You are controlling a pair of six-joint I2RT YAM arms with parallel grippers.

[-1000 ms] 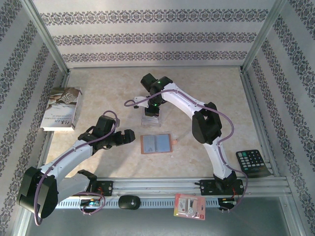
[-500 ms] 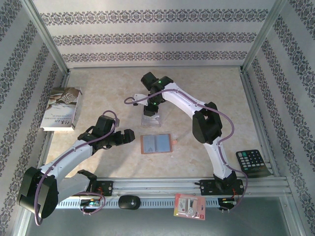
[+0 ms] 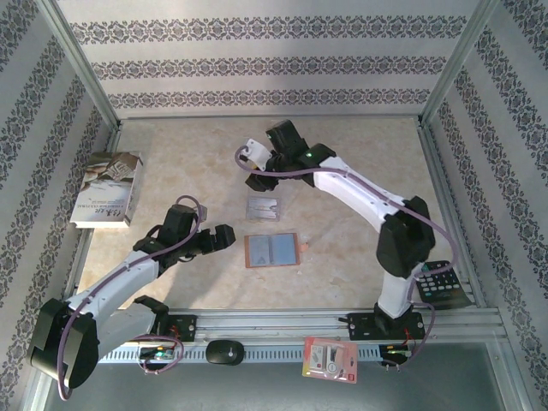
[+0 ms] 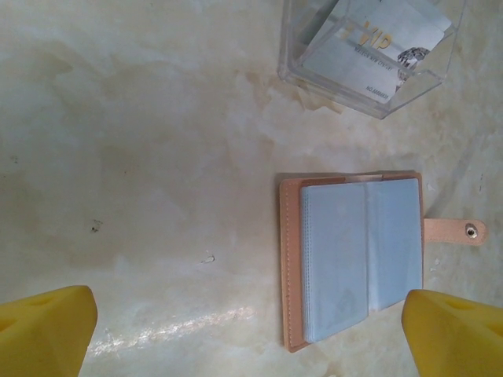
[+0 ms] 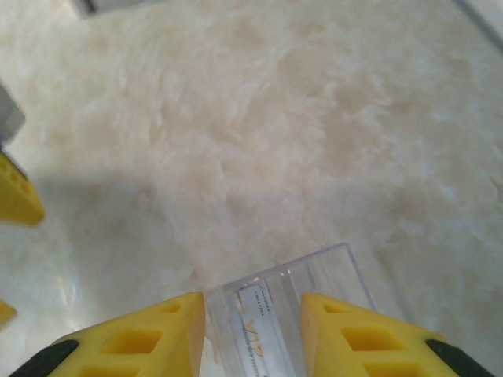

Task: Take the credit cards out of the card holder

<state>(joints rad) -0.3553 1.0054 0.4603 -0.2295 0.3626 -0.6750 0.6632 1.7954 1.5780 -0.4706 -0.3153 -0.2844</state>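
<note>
Left wrist view looks down on the wallet (image 4: 357,259), lying open and flat on the table (image 4: 141,141) with its grey-blue pockets up and its snap strap out to one side; whether any card is left in those pockets cannot be told. The left gripper (image 4: 247,334) hangs over it with jaws spread wide and nothing in them, the wallet just inside one fingertip. Beyond the wallet sits a clear case (image 4: 330,96) with pale cards (image 4: 377,39) lying in it. From above, the right gripper (image 3: 261,158) is near that case but apart from it. Its wrist view shows its jaws part way apart, the case on the table beyond them, gripping nothing. So the step looks like dropping a card off in the case. Next, I judge, comes a trip to the wallet: the left should pin the leather flat while the right pinches a thin card edge and slides it straight out of its pocket
</note>
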